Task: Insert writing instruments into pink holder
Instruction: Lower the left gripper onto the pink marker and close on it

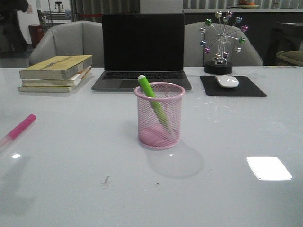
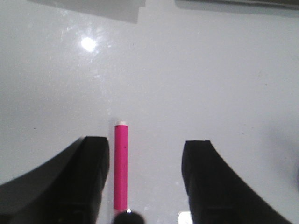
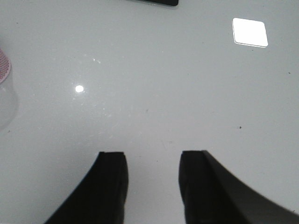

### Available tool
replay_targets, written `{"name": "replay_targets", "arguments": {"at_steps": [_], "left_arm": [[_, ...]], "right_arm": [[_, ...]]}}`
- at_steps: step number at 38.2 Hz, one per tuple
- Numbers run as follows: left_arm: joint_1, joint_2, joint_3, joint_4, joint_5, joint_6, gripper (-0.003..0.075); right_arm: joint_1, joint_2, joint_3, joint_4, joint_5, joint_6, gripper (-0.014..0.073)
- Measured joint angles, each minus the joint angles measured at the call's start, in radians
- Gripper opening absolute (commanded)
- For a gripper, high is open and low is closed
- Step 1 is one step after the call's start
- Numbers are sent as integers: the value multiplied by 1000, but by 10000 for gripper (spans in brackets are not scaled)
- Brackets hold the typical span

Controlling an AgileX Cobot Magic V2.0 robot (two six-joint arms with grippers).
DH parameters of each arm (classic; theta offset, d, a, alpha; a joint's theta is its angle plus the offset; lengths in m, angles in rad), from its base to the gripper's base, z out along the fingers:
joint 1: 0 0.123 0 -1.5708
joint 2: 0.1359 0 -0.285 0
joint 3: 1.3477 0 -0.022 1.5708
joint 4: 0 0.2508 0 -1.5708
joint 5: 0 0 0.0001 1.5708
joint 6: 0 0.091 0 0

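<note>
The pink mesh holder [image 1: 159, 116] stands mid-table with the green marker [image 1: 151, 97] leaning inside it, pale cap end up above the rim. The hot pink marker [image 1: 20, 127] lies flat on the table at the far left. In the left wrist view this pink marker [image 2: 121, 163] lies between the fingers of my open left gripper [image 2: 145, 144], close beside one finger, not gripped. My right gripper [image 3: 152, 156] is open over bare table with nothing between its fingers; the holder's rim [image 3: 3, 67] shows at that view's edge. Only my left gripper shows in the front view.
A laptop [image 1: 142, 52] stands behind the holder. A stack of books [image 1: 56, 73] is at the back left. A mouse [image 1: 227, 81] on a black pad [image 1: 233, 86] and a ball ornament [image 1: 221, 42] are at the back right.
</note>
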State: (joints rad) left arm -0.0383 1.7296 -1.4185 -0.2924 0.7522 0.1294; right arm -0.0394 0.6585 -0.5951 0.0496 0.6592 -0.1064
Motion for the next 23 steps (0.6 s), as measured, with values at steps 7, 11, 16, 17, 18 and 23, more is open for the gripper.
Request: {"name": "replay_targets", "arguments": {"at_steps": [7, 11, 16, 17, 18, 23], "left_arm": [[7, 98, -38, 0, 52, -2, 428], [7, 146, -47, 0, 79, -2, 428], [7, 188, -49, 0, 101, -2, 428], [7, 194, -49, 0, 103, -4, 428], [7, 200, -49, 2, 103, -4, 428], [7, 223, -49, 8, 97, -4, 428]], "right_arm": [[0, 0, 0, 0, 0, 0, 393], [0, 0, 0, -1, 0, 0, 393], [0, 0, 0, -1, 0, 0, 393], [0, 0, 0, -1, 2, 0, 393], [0, 0, 0, -1, 2, 0, 393], [0, 0, 0, -1, 9, 0, 393]]}}
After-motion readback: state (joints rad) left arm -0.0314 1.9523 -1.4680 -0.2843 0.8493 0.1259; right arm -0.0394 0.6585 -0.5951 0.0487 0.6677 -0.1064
